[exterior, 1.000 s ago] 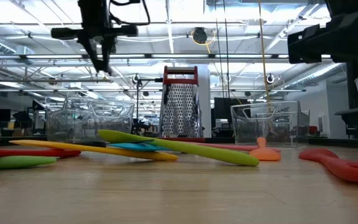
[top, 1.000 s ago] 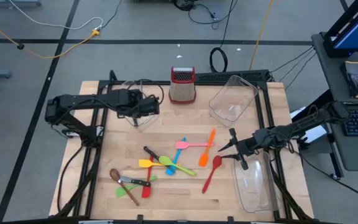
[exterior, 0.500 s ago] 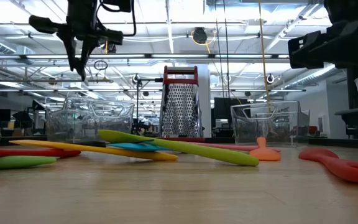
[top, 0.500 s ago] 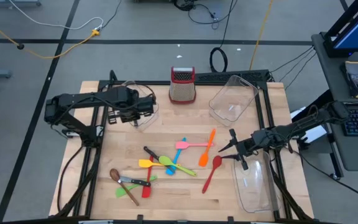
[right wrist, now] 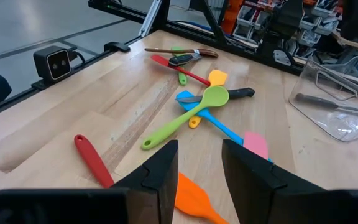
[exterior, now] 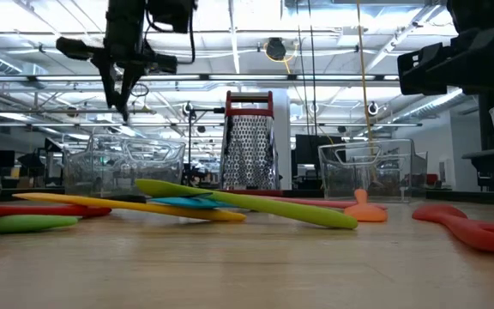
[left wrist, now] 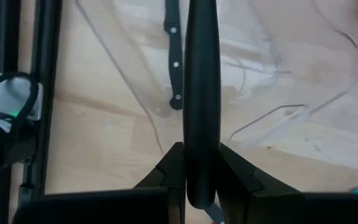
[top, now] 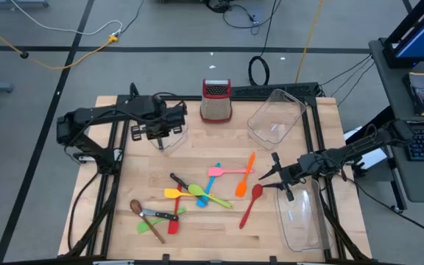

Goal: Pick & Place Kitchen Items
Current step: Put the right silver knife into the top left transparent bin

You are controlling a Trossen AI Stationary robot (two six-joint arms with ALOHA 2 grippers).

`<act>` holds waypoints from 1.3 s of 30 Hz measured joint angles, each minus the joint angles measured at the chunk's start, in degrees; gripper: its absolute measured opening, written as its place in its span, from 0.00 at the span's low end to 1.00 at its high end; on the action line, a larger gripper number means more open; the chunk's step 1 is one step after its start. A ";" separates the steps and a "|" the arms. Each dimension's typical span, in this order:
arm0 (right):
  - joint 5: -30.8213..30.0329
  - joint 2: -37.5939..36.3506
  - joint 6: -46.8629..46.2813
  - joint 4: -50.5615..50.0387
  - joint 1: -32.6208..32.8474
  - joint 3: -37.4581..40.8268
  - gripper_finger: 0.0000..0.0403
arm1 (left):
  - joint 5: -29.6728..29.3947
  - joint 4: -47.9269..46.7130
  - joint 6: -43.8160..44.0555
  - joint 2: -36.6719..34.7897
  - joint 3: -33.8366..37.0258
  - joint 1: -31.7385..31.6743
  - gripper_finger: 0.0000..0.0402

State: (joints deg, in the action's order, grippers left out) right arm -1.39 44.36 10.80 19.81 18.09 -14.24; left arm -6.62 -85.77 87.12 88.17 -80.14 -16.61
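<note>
L fingers (left wrist: 201,180) clamped on knife (left wrist: 202,93) over bin (top: 169,129); one knife inside; R fingers (right wrist: 199,168) apart; approx ten utensils left on tabletop (top: 219,228).

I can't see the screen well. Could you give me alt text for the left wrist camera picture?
Two dark fingers of the left gripper clamp a black handle, which points out over a clear bin on the wooden table. A black-handled knife already lies inside the bin.
</note>
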 joint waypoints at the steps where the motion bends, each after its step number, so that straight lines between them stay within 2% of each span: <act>1: 0.00 0.00 -0.45 0.01 0.00 0.01 0.29 | 1.00 -0.03 -0.86 0.40 0.30 -0.58 0.13; 8: -0.02 0.00 -1.58 0.02 0.00 0.00 0.29 | 4.98 1.60 -4.60 1.76 4.93 -4.12 0.13; 13: -0.02 0.00 -1.78 0.00 0.00 0.02 0.29 | 6.84 6.22 -7.05 1.63 9.37 -5.76 0.13; 25: -0.04 0.02 -1.78 0.00 0.00 0.02 0.29 | 5.87 12.72 -12.04 1.46 13.54 -10.79 0.13; 31: -0.04 0.00 -2.79 0.00 0.00 0.02 0.29 | 4.39 15.73 -12.43 1.46 14.80 -11.64 0.13; 39: -0.04 0.00 -2.79 0.00 -0.02 0.00 0.29 | 4.60 22.50 -11.60 1.48 20.36 -11.37 0.13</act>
State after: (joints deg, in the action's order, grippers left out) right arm -1.43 44.36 8.01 19.82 18.07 -14.24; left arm -2.02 -63.27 75.52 89.65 -59.78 -27.98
